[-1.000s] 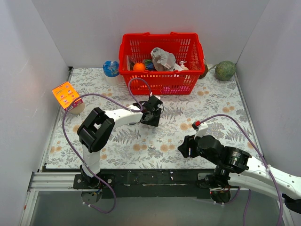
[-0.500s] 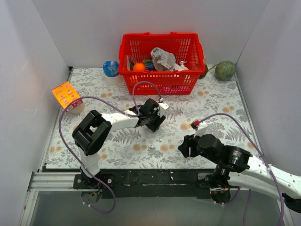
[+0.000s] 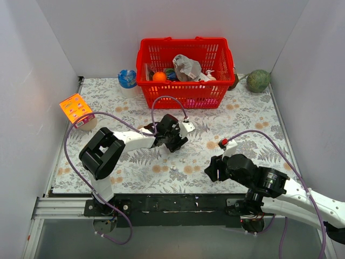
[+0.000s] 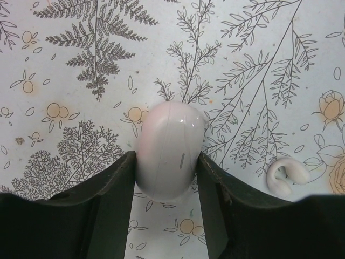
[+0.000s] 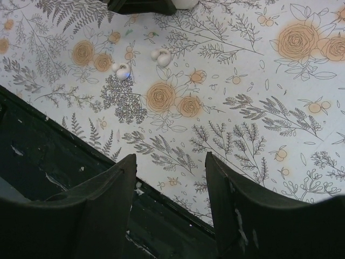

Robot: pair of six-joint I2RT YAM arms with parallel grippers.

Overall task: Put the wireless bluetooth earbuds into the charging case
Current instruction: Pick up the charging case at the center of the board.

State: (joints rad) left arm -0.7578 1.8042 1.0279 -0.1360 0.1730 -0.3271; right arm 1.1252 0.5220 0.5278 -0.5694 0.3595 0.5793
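In the left wrist view, the charging case is a glossy white, closed oval shell. My left gripper is shut on it, one black finger on each side, just above the flowered mat. A whitish earbud lies on the mat to the case's right. From above, the left gripper is at mid-table and hides the case. My right gripper stands open over the mat's near edge with nothing between its fingers. Two small earbuds lie ahead of it, one showing from above as a white speck.
A red basket full of items stands at the back. A blue-white cup is to its left and a green ball to its right. An orange box sits at the left edge. The black rail borders the mat's near side.
The left gripper, with the case in it, has shifted a little right and toward the near edge. The right arm has barely moved.
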